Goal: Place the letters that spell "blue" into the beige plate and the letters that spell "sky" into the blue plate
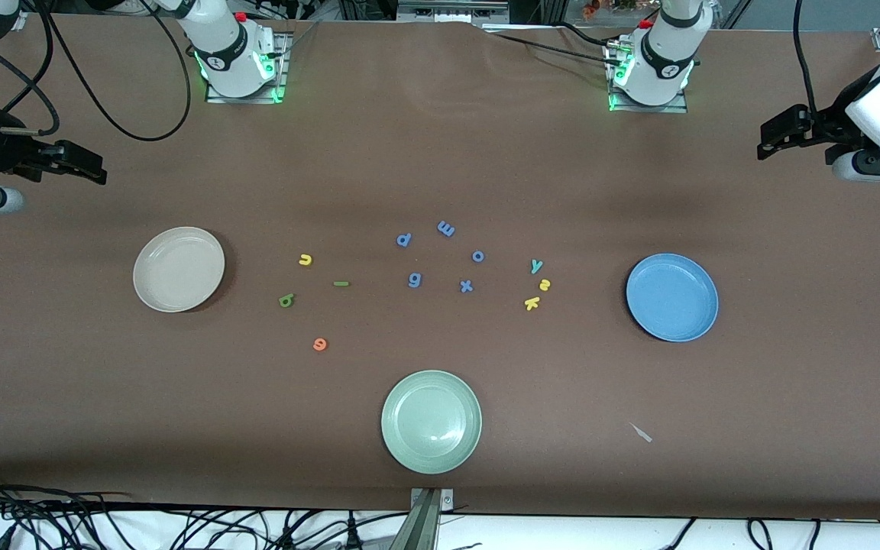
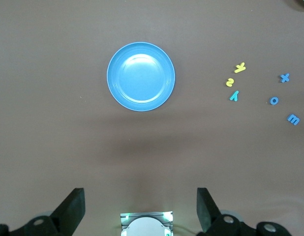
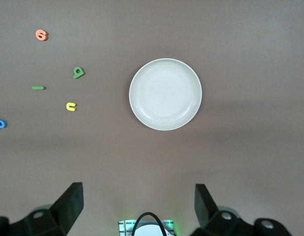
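We found the table set and nothing yet sorted. The beige plate point(image 1: 179, 269) lay bare toward the right arm's end of the table, the blue plate point(image 1: 671, 297) just as bare toward the left arm's end. Near the beige plate, all on the brown table point(image 1: 440, 153), sat the four letters of "blue": the yellow u point(image 1: 305, 260), the green l point(image 1: 341, 284), the dark green b point(image 1: 286, 300) and, nearest the front camera, the orange e point(image 1: 320, 344). Near the blue plate clustered the three letters of "sky": the teal y point(image 1: 536, 266), the yellow s point(image 1: 545, 285) and the yellow k point(image 1: 532, 303). Between the two groups lay the blue-violet letters point(image 1: 466, 286), and a pale green plate point(image 1: 431, 421) sat nearer the front camera.

The right gripper point(image 1: 85, 164) hung over the table's edge at its own end, jaws spread and holding nothing. The left gripper point(image 1: 780, 134) hung likewise at its end, jaws spread and bare. By our reckoning all seven placements remained to be made.
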`<action>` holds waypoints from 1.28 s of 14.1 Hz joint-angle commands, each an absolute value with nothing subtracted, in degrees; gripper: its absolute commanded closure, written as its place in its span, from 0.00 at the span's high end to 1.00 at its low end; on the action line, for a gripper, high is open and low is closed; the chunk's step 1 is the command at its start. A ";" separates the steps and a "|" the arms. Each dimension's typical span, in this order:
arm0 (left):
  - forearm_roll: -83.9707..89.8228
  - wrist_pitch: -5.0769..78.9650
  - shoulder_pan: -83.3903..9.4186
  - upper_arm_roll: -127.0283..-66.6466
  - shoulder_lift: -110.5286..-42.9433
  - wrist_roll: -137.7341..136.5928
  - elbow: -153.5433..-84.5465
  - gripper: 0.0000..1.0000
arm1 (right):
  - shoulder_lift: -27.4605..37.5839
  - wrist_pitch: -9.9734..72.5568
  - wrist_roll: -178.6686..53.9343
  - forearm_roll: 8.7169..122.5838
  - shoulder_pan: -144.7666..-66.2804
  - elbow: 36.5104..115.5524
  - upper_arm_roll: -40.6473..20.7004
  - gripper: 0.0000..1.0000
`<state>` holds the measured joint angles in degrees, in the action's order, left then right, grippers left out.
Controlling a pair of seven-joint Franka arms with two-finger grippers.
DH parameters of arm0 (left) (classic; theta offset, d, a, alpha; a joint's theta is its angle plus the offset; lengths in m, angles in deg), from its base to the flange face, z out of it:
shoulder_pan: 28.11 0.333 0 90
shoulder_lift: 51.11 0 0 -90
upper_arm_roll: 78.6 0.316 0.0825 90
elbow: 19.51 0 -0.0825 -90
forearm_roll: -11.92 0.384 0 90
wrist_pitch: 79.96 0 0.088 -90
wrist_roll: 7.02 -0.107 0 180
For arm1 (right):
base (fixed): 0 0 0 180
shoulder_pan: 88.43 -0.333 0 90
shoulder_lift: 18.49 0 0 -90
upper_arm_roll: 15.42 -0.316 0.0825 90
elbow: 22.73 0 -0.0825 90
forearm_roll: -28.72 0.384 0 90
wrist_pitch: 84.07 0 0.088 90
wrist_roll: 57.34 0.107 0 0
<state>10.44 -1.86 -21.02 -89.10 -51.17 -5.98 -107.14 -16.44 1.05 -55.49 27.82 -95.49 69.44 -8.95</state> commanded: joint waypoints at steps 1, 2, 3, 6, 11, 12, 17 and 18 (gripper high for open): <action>8.93 -2.52 -21.08 -88.71 -51.99 -5.26 -105.47 1.00 | -15.85 0.13 -55.67 27.05 -95.37 67.98 -9.09 1.00; 8.93 -2.52 -21.08 -88.71 -51.91 -5.35 -105.47 1.00 | -15.85 0.13 -55.67 27.05 -95.37 67.98 -9.09 1.00; 8.93 -2.52 -21.08 -88.88 -51.99 -5.26 -105.47 1.00 | -15.85 0.13 -55.67 27.05 -95.37 67.98 -9.09 1.00; 8.93 -2.52 -21.34 -89.23 -51.91 -5.26 -105.47 1.00 | -15.85 0.13 -55.67 27.05 -95.37 67.98 -9.10 1.00; 8.93 -2.52 -21.34 -89.15 -51.91 -5.26 -105.47 1.00 | -15.85 0.05 -55.67 26.96 -95.37 67.98 -9.09 1.00; 8.93 -2.52 -21.43 -89.23 -51.91 -5.26 -105.47 1.00 | -15.85 0.05 -55.67 26.96 -95.37 67.98 -9.09 1.00; 8.93 -2.52 -21.43 -89.76 -51.91 -5.18 -105.47 1.00 | -15.85 -0.04 -55.67 26.96 -95.37 68.06 -9.09 1.00; 8.93 -2.52 -21.43 -89.76 -51.91 -5.18 -105.47 1.00 | -15.85 -0.04 -55.67 26.96 -95.37 68.06 -9.09 1.00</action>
